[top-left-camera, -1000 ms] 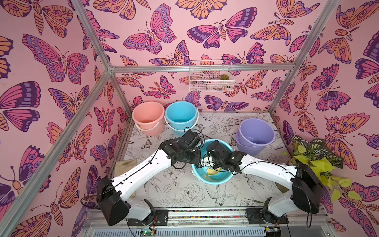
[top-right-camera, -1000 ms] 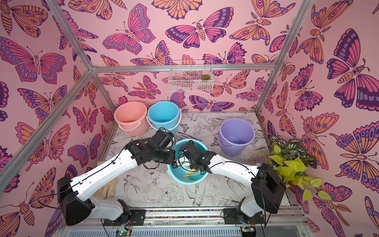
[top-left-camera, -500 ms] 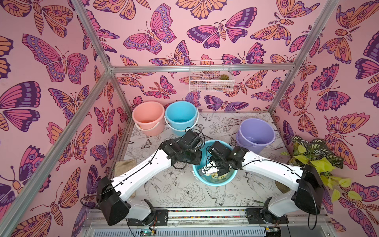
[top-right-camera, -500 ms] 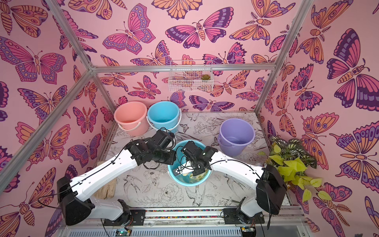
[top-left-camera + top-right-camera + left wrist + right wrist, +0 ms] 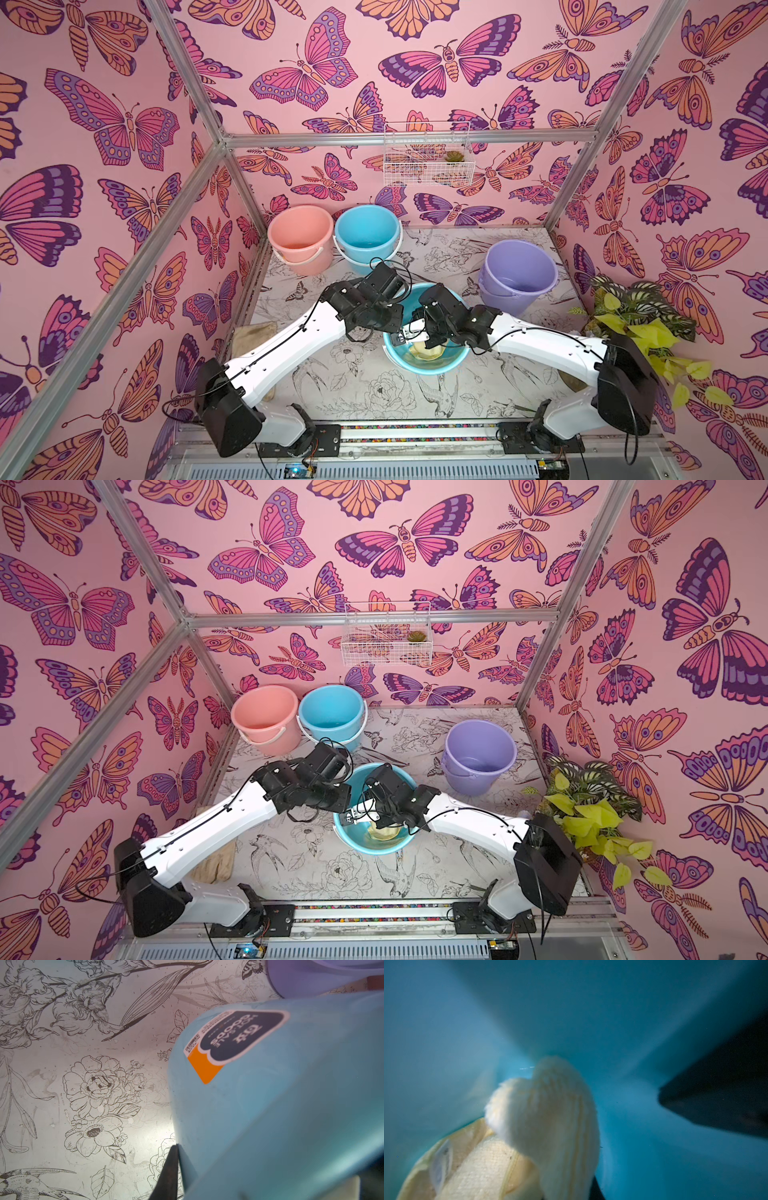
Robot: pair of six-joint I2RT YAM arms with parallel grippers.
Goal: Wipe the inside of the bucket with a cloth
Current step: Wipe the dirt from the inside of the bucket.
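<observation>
pale yellow cloth (image 5: 546,1118) was pinched in the right pincer (image 5: 431,343), inside the teal bucket (image 5: 451,360), wall just ahead of its tips. the left pincer (image 5: 392,331) was clamped on the rim. the wipe wanted cloth pressed flat to that wall, swept round, rim held firm.

Centre: teal-blue plastic bucket (image 5: 358,845) on the flower-printed table (image 5: 332,879).
Inside: pale yellow cloth (image 5: 385,834), bunched at the bottom beneath the right gripper (image 5: 382,827).
Left gripper (image 5: 340,808): at that bucket's left rim, fingertips hidden.
Back row: salmon-pink plastic bucket (image 5: 266,717) just beside a sky-blue plastic bucket (image 5: 332,712); a lilac plastic bucket (image 5: 478,750) stands well apart.
Left edge: tan rag (image 5: 216,864), partly under the left arm.
</observation>
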